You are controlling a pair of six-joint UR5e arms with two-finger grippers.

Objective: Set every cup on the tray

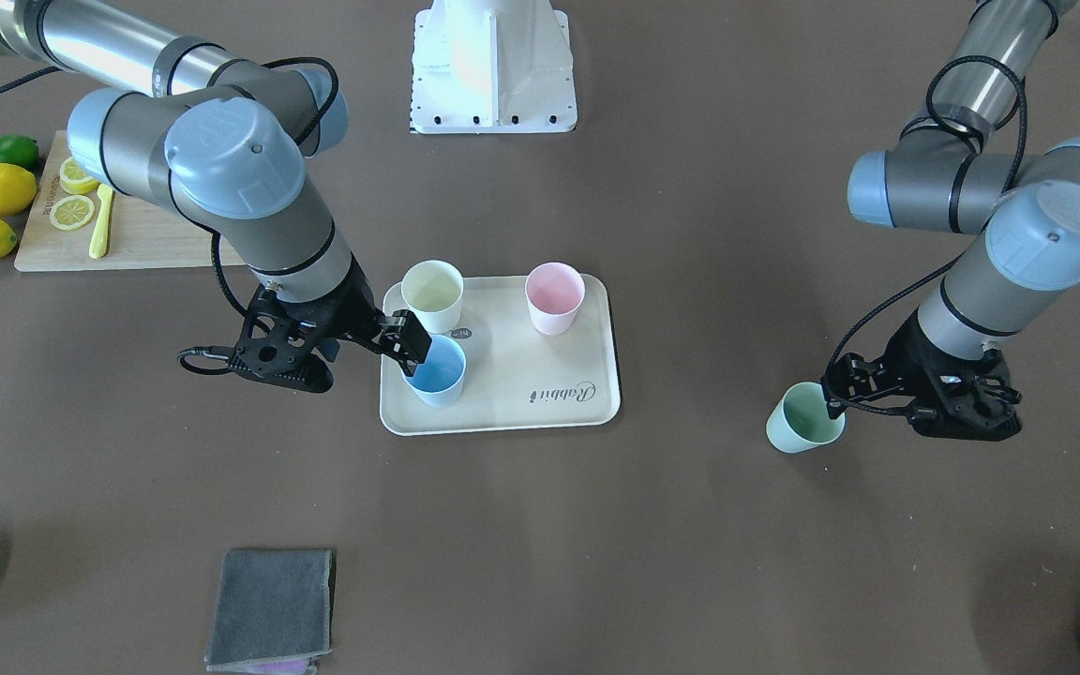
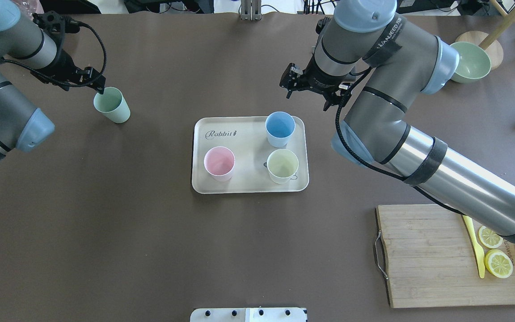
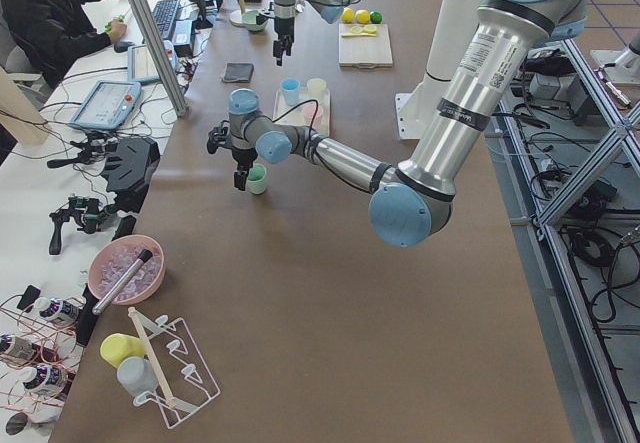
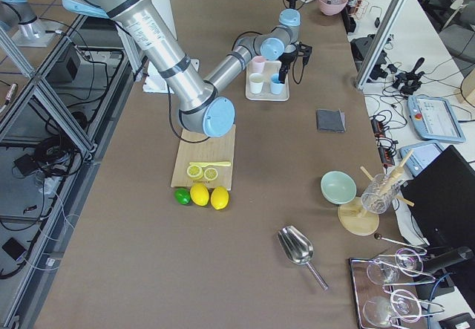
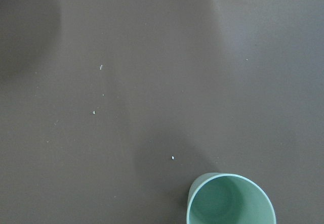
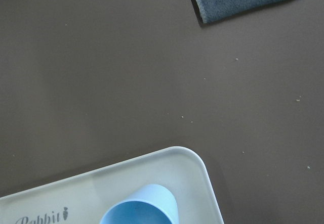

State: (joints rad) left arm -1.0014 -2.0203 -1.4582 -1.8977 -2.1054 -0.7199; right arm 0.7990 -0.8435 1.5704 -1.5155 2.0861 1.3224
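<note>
Near: pale pink tumbler (image 2: 219, 163) and pale yellow tumbler (image 2: 282, 165) on cream rectangular "Rabbit" tray (image 2: 248, 134); light blue tumbler (image 2: 280, 129) behind them. Over it right hand (image 2: 307, 100), spread wide, empty. Farther: mint green tumbler (image 2: 112, 105) on desk (image 2: 150, 232), off tray; left hand (image 2: 99, 88) at rim, grip impossible to tell. Probably last pick-up: needs rim pinch, lift, carry to free corner.

Open table (image 2: 159, 134) lies between the mint cup (image 2: 112, 104) and the free, script-marked corner of the tray (image 2: 244, 138).
</note>
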